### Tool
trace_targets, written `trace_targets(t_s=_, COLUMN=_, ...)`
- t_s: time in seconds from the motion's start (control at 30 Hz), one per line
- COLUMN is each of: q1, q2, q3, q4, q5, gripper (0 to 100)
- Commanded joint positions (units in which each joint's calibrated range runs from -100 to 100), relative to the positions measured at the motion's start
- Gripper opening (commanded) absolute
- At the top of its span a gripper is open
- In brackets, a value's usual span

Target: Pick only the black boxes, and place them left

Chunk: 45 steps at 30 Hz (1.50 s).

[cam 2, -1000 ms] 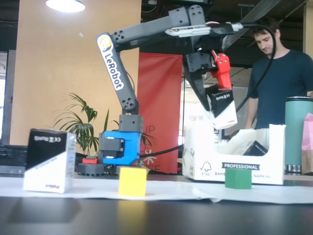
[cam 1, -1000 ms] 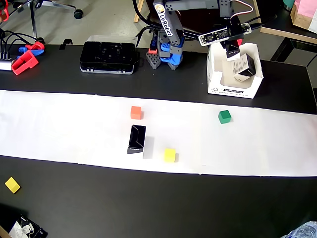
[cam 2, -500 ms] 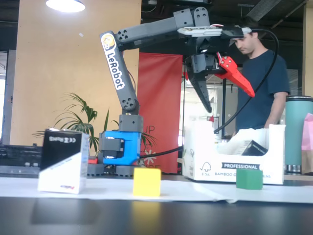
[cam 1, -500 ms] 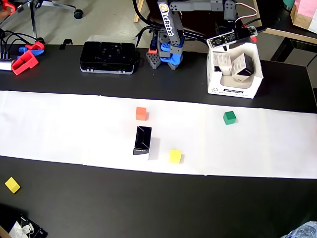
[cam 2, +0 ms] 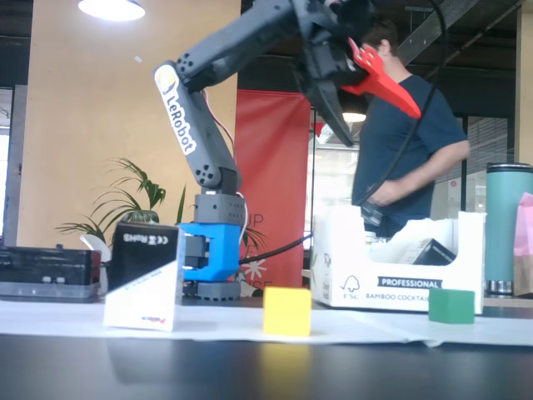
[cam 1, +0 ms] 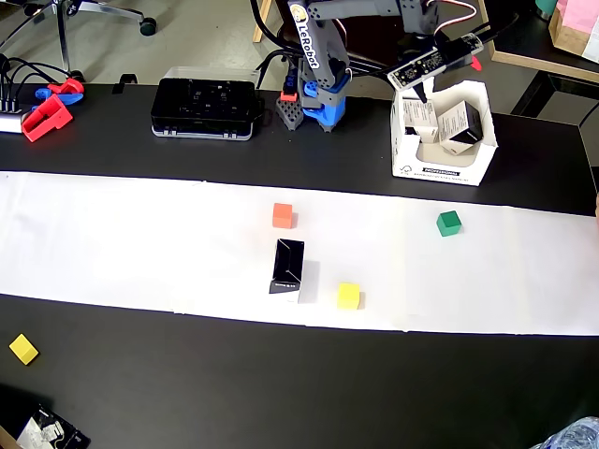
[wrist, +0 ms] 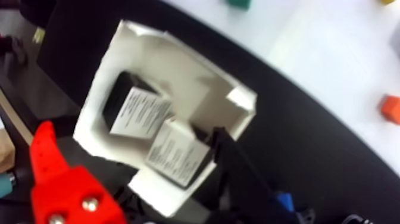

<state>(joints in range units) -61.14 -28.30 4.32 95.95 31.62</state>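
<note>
Overhead view: two boxes (cam 1: 456,122) in tray (cam 1: 404,154), one box (cam 1: 288,267) between cubes (cam 1: 348,296)

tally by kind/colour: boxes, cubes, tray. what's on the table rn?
Black boxes: 3. One on the paper, two in the tray.
Orange cubes: 1.
Green cubes: 1.
Yellow cubes: 2.
White tray: 1.
Total: 8.

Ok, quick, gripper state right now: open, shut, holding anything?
Gripper: open, holding nothing, raised above the white tray with two black boxes inside.
</note>
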Motion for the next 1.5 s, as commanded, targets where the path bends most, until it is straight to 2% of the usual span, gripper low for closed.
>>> trace_targets(t_s=0.0, q1=10.95, q2=-9.51, q3=-5.83, q4=0.08, q5=3.96, gripper=50)
trace_targets(t_s=0.17, q1=20.13, q2=-15.44, q3=-5.65, q4=0.08, q5=6.38, gripper=50)
trace_targets(t_s=0.47, q1=41.27, q2=-16.46, q3=-4.95, q4=-0.32, q5=16.74, gripper=50)
trace_targets(t_s=0.73, q1=56.6, q2=-6.51, q3=-5.74, q4=-0.48, q5=17.22, gripper=50)
trace_targets(t_s=0.87, q1=60.75, q2=1.32, q3=-7.87, q4=-2.86, q5=17.22, gripper=50)
trace_targets(t_s=1.23, q1=65.87, q2=17.67, q3=-14.96, q4=-18.84, q5=17.38, gripper=50)
trace_targets(t_s=1.33, q1=66.04, q2=20.44, q3=-15.23, q4=-19.87, q5=19.48, gripper=50)
trace_targets(t_s=1.47, q1=66.04, q2=23.52, q3=-15.23, q4=-19.95, q5=19.64, gripper=50)
